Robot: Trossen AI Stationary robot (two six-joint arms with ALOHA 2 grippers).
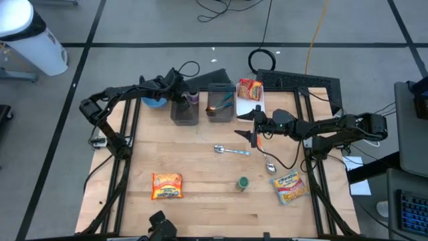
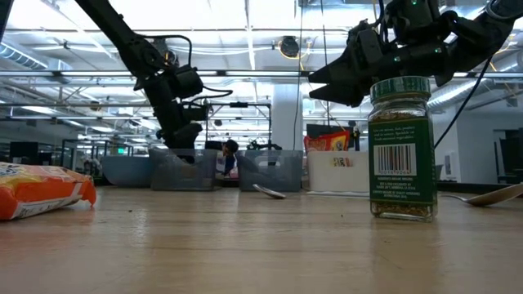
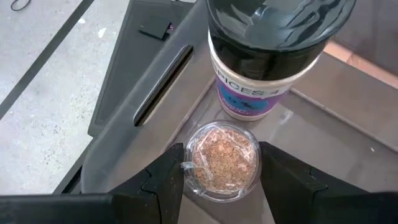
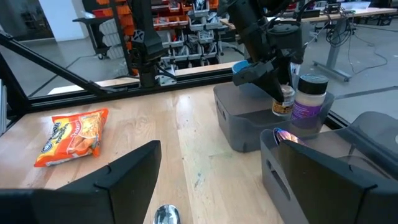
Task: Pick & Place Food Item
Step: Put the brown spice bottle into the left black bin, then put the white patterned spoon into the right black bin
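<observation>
A small clear jar of tan-brown spice [image 3: 222, 160] sits between the left gripper [image 3: 221, 180]'s two dark fingers, which close on its sides, over the left grey plastic bin [image 1: 184, 110] at the table's far edge. Just beside it stands a taller white spice bottle with a purple label and black cap [image 3: 267, 59]. The right gripper [image 1: 251, 127] hangs above the middle of the wooden table [image 1: 200, 174], its fingers spread wide and holding nothing. A second grey bin [image 1: 220, 104] sits to the right of the first. Nearer lie a metal spoon [image 1: 231, 150], a green-lidded spice jar [image 2: 400, 149] and an orange snack packet [image 1: 166, 185].
</observation>
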